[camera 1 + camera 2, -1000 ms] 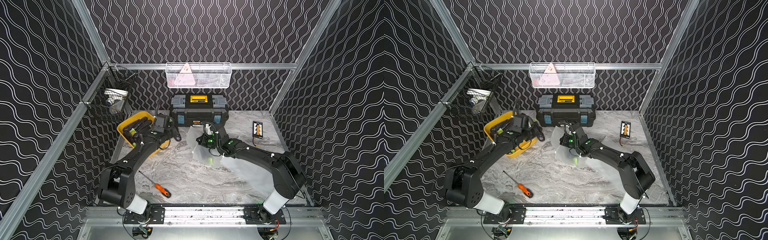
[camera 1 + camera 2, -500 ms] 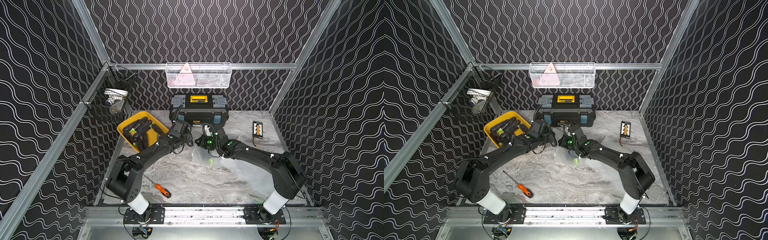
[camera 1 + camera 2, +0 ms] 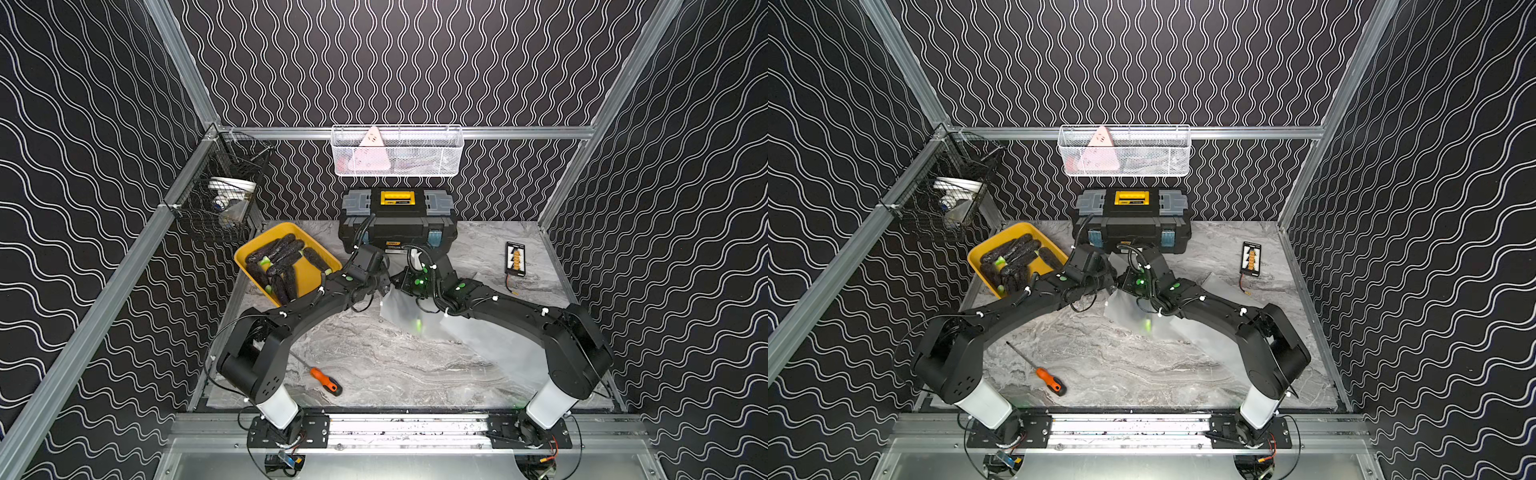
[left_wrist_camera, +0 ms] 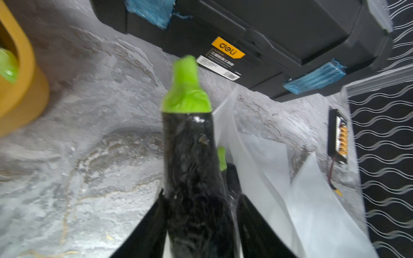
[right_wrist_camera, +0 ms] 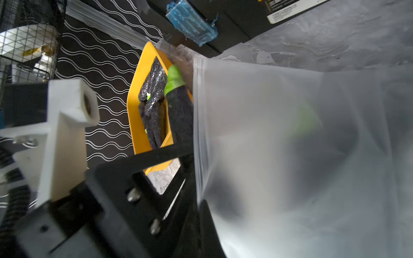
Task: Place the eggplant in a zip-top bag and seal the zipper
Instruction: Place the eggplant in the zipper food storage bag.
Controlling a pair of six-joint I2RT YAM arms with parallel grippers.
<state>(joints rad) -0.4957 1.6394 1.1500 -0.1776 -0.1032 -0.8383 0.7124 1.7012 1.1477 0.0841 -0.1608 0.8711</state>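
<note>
left gripper [image 4: 201,194] has both black fingers clamped on the sides of the eggplant [image 4: 190,154], green stem end pointing toward the black toolbox [image 4: 279,26]. The eggplant is held clear of the marble table [image 4: 78,134] and sits just beside the zip-top bag [image 4: 257,169], not inside it. right gripper [image 3: 395,286] is pressed together on the bag's top edge and holds that end up while the rest lies on the table; the zipper strip [image 5: 197,116] runs right next to the eggplant, and spare eggplants [image 3: 276,259] lie in the yellow tray [image 3: 245,262].
</note>
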